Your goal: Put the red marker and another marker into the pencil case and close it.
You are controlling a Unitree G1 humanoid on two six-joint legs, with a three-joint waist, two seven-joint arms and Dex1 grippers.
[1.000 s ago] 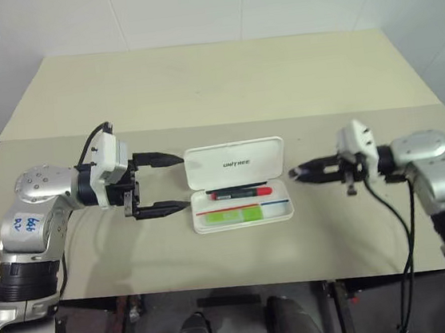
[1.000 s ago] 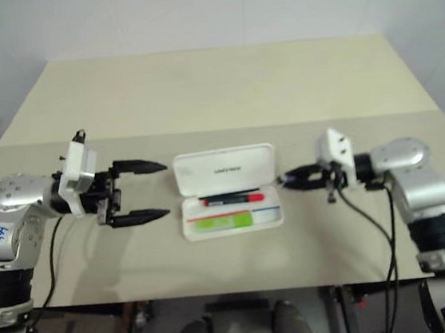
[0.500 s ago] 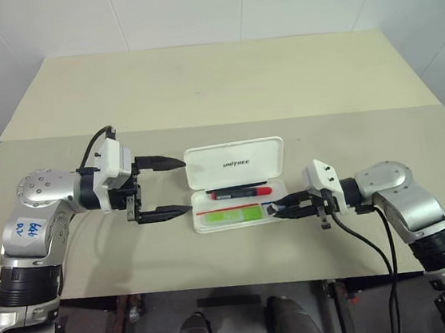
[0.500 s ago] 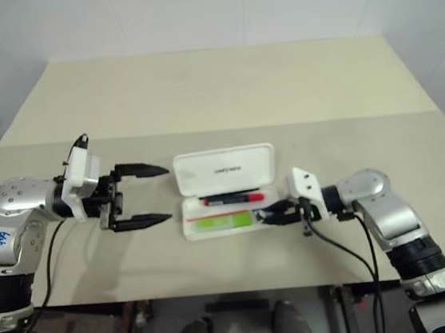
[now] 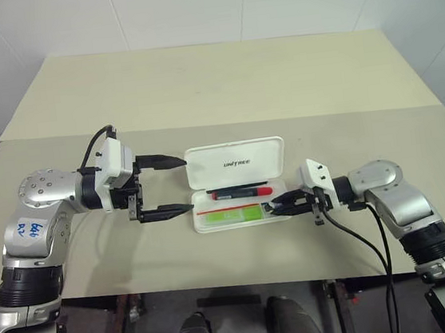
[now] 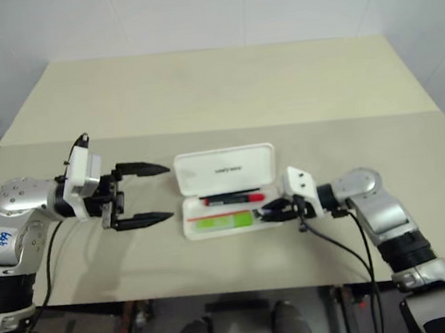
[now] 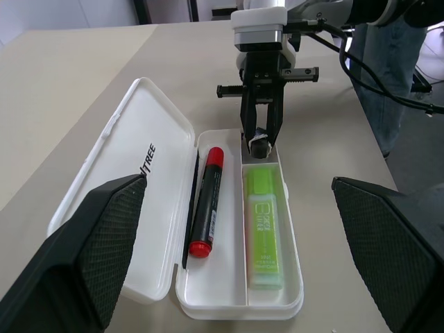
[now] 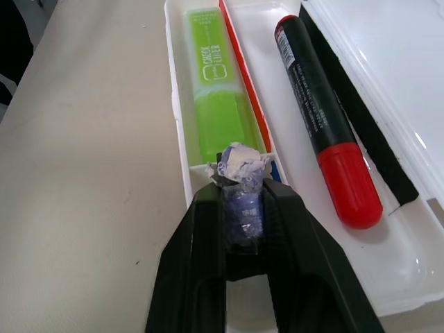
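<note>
The left gripper [image 5: 173,186] is hovering just left of the case [image 5: 239,185], pointing right at it with its jaws standing wide and holding nothing. The case is lying open in the middle of the near table [image 5: 197,81], its long axis running left to right, its lid [image 5: 235,163] folded back on the far side with the lettering up. Inside, the red marker [image 5: 240,191] is lying along that same axis in the far compartment, red cap to the right, and the green marker [image 5: 233,213] is lying parallel to it in the near compartment (so both pens look to be in already, and closing the lid is what remains). At the case's right end the right gripper [image 5: 278,206] is pointing left and slightly down, its fingers [image 8: 208,229] nearly together and pinching a small crumpled whitish-blue object [image 8: 241,182] at the end of the near compartment, just beside the green marker's end. Each gripper is sitting near one short end of the case; the lid's free long edge is lying on the far side, so I judge a closing move has to sweep it toward the near side. The table is a plain beige top with a seam across it, set against white walls.
</note>
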